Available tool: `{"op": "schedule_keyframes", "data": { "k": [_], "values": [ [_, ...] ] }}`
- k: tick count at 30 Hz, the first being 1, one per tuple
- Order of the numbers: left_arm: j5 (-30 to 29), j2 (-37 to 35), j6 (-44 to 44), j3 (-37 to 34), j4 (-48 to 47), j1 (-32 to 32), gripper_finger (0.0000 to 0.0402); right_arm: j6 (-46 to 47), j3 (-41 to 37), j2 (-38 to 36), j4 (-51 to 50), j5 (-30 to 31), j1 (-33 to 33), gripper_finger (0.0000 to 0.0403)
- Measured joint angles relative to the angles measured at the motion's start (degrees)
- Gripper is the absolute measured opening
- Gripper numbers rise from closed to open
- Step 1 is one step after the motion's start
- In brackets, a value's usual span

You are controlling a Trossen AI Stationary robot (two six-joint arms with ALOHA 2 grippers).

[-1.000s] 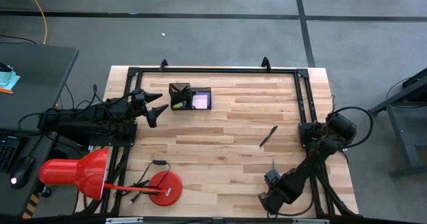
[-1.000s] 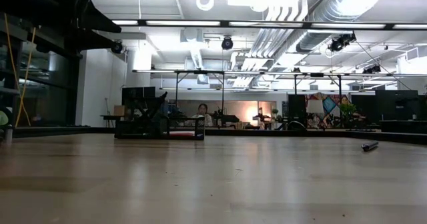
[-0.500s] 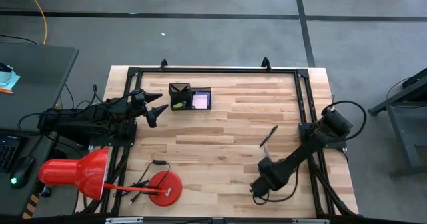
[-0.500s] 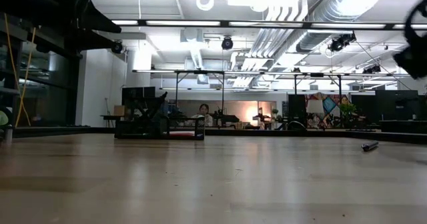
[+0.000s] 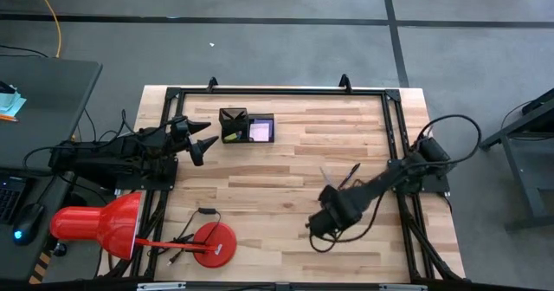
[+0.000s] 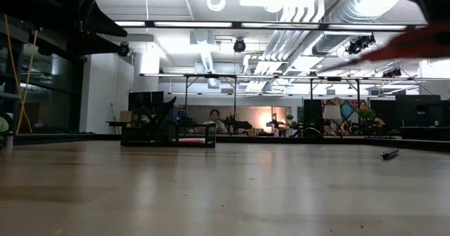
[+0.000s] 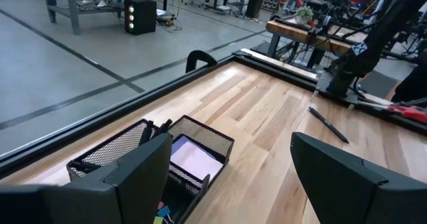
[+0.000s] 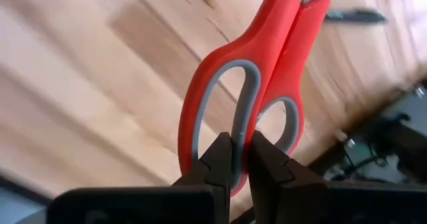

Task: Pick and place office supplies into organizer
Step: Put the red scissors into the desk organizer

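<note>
Red-handled scissors (image 8: 267,71) with grey-lined loops fill the right wrist view, and my right gripper (image 8: 245,163) is shut on them. That gripper (image 5: 322,220) hangs above the table's middle-right; the low view shows the scissors as a red streak (image 6: 415,43). A slim black pen (image 5: 349,177) lies flat on the wood just beyond. The black mesh organizer (image 5: 247,126) stands near the far edge, with a pale purple pad (image 7: 190,159) in one compartment. My left gripper (image 5: 205,133) waits open beside the organizer's left end. My right gripper pinches the scissors between its two fingers at the middle of the handles (image 8: 245,121), where the two loops meet. The scissors are lifted clear of the table. The shut blades point away from the gripper, along the fingers.
A red desk lamp (image 5: 95,222) with a round base (image 5: 214,243) and a cable stands at the near left corner. A black frame rail (image 5: 277,92) runs along the far edge and the sides. Bare wood lies between the right gripper and the organizer.
My right arm has swung from the table's near right corner toward the middle, moving left and toward the far edge, carrying the scissors. It has come into the top right of the low view. My left arm has kept still.
</note>
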Motion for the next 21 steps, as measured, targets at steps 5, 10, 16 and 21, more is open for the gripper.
{"op": "schedule_keyframes", "data": {
  "k": [5,10,16,21],
  "values": [
    [-0.1,0.0,-0.6,0.0,0.1,0.0,0.0294,-4.3,7.0,0.0,1.6,-1.4,-4.3,0.0018],
    [2.5,0.8,-2.6,0.0,-0.4,0.0,0.0294,-10.3,11.2,0.0,7.6,-4.3,-8.0,0.0012],
    [26.8,5.5,3.9,0.0,2.9,0.0,0.0294,-14.7,12.6,-0.1,20.0,-12.8,-10.8,0.0014],
    [35.7,13.1,8.6,0.0,10.3,0.0,0.0294,-15.7,12.6,-0.1,30.9,-19.7,-12.1,0.0011]
  ]
}}
